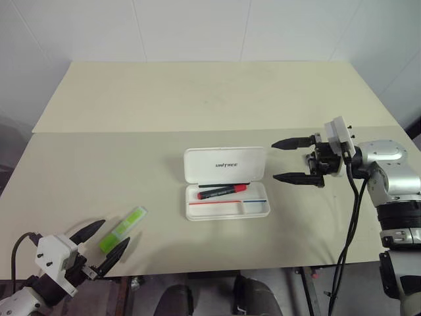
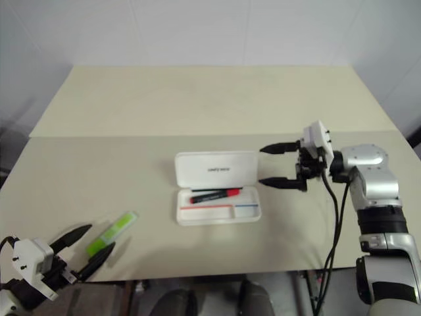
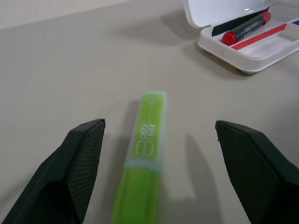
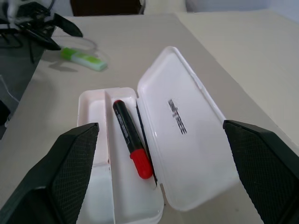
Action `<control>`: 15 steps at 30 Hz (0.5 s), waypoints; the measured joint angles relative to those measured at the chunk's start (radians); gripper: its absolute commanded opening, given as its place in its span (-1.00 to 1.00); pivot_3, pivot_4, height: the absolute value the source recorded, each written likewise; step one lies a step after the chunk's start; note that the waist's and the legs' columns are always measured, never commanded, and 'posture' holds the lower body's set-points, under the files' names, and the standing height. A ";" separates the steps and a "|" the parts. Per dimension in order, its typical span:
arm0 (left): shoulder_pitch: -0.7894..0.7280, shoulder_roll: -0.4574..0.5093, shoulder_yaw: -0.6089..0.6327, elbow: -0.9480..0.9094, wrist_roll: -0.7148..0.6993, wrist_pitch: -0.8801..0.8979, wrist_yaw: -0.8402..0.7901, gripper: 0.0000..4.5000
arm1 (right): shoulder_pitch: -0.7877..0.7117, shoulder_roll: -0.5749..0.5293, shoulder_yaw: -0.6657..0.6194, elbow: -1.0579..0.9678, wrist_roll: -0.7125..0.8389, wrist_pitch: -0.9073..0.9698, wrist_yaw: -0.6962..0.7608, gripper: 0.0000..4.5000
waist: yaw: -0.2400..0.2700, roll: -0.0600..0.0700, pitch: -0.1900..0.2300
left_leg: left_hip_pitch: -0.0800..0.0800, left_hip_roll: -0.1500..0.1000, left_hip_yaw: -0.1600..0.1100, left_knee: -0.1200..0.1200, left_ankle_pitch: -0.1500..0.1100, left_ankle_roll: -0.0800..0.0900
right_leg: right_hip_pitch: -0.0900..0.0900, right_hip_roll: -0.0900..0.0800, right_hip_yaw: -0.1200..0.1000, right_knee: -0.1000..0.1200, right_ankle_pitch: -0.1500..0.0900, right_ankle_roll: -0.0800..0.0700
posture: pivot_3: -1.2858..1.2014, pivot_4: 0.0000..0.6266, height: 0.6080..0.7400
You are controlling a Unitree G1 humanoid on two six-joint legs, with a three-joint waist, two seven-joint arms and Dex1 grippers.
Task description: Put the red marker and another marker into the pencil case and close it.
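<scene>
the left gripper [image 1: 99, 250] hangs wide open and empty around the green highlighter [image 1: 123, 230], which lies on the surface [image 1: 99, 164], not yet packed. the red marker [image 1: 222, 191] sits inside the open pencil case [image 1: 226, 182]. the right gripper [image 1: 293, 160], spread wide and empty, waits beside the lid; closing remains.

I see soft, even overhead light on the counter [image 1: 131, 164], bright without glare. Shadows stay faint. In my left wrist view the green highlighter [image 3: 142, 154] blurs at its near end.
</scene>
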 measured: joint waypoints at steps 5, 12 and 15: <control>-0.040 -0.003 -0.030 0.072 0.029 -0.012 0.023 0.80 | 0.000 -0.022 0.088 0.001 0.062 -0.059 0.005 0.99 | 0.003 0.000 0.000 | 0.000 -0.001 0.000 0.000 -0.001 0.001 | 0.000 -0.001 -0.002 0.000 0.000 0.000 | 0.03 -0.52 1.00; -0.105 0.001 -0.063 0.189 0.053 -0.038 0.028 0.80 | -0.010 -0.031 0.117 0.010 0.089 -0.083 0.007 0.99 | 0.002 0.000 0.000 | 0.000 -0.001 0.001 0.000 -0.001 0.001 | -0.001 -0.001 -0.003 0.001 0.000 0.000 | 0.03 -0.52 1.00; -0.120 0.017 -0.072 0.208 0.056 -0.049 0.016 0.80 | -0.013 -0.031 0.117 0.009 0.092 -0.082 0.007 0.99 | 0.004 0.000 0.000 | 0.000 -0.001 0.001 0.000 -0.001 0.000 | 0.000 -0.001 -0.003 0.001 0.000 0.000 | 0.03 -0.52 1.00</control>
